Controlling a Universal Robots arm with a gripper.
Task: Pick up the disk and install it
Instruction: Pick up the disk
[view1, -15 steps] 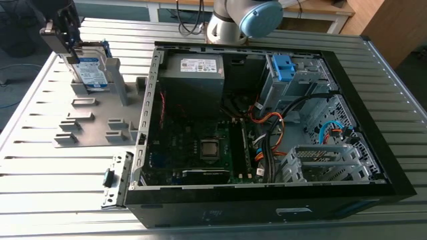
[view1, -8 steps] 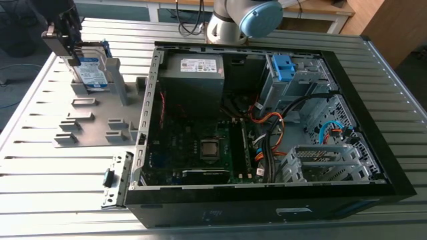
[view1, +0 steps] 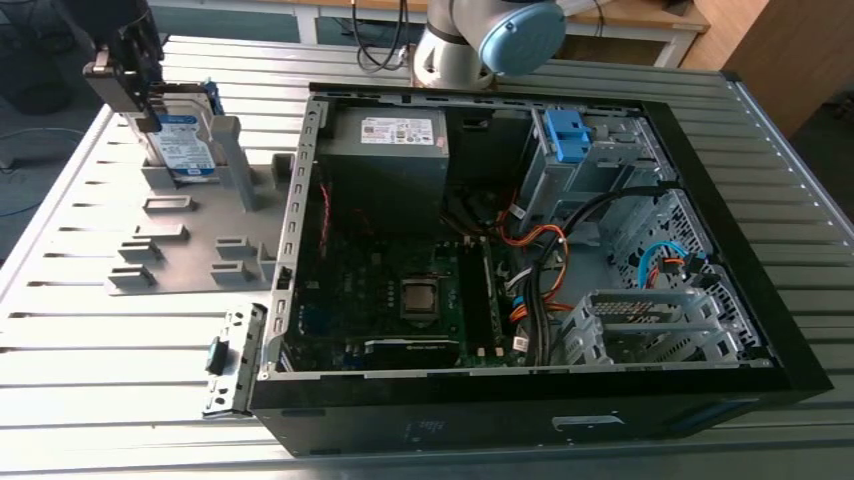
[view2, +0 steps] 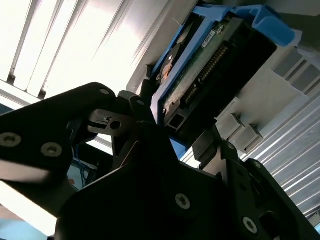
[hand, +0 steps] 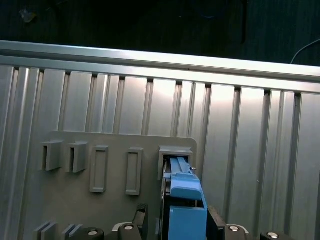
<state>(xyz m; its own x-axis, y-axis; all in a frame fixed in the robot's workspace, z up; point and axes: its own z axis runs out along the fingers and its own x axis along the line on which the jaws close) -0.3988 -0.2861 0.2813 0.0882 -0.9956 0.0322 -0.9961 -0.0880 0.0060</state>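
A: Status?
B: End effector (view1: 138, 98) at the disk (view1: 180, 140), which stands upright in the grey holder plate (view1: 174, 240) near the table's (view1: 107, 350) far corner, at the exterior view's left. Grip state: still closing, not yet gripping.
A: Technique?
B: Judgement: hold the blue bracket square and centred; draw it straight out of the slot, no tilt.
A: Counts?
B: One disk, one holder plate, one open computer case (view1: 801, 340).

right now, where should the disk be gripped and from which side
Best take the disk by its free top end, pinched across its thickness, coming from above: it stands upright on edge in a slot of the grey holder plate, its lower part walled in. The gripper is at that top end.
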